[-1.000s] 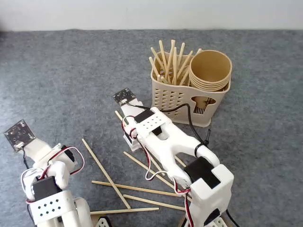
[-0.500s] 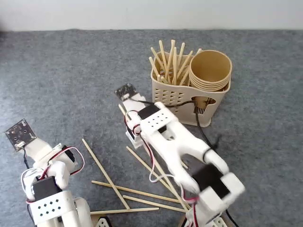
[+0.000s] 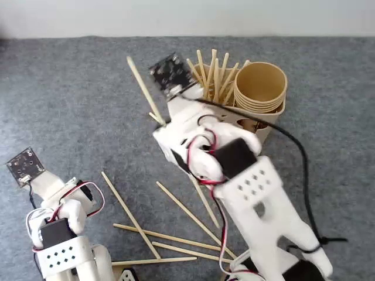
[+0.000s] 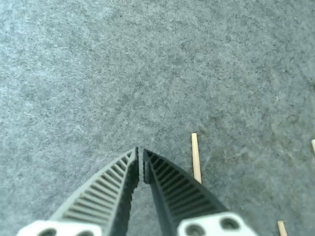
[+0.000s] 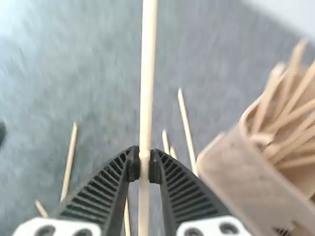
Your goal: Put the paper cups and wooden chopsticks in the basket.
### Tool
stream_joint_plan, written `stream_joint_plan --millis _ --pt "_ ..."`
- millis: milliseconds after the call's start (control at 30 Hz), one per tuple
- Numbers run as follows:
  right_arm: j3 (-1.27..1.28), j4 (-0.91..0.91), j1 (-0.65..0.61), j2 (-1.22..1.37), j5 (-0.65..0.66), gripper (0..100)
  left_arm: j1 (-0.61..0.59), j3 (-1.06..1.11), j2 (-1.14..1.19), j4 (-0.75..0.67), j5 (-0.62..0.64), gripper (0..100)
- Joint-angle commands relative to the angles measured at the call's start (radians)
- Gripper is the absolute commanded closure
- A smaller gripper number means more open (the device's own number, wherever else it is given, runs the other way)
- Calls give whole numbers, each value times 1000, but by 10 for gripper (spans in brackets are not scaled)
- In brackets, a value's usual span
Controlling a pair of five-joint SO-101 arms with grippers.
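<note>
1. We see the right hand (image 5: 143, 160), low a second ago, now raised beside the basket (image 5: 238, 182), grasping one chopstick (image 5: 147, 73).
2. Paper cups (image 3: 261, 88) sit in the basket; loose chopsticks (image 3: 130, 215) remain on the tabletop (image 3: 70, 88); left hand (image 4: 141, 162) clenched, empty.

No legible text or markings anywhere.

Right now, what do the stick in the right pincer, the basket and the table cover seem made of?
Chopstick in the right pincer: pale, matte, likely bare wood. Basket: smooth beige wall, probably moulded plastic. Table cover: grey, fuzzy texture, looks like felt or carpet.
</note>
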Motion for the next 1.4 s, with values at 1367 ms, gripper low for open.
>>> stream_joint_plan --millis 1367 --pt "-121 -682 429 294 9 991 3 8 -17 -26 -9 986"
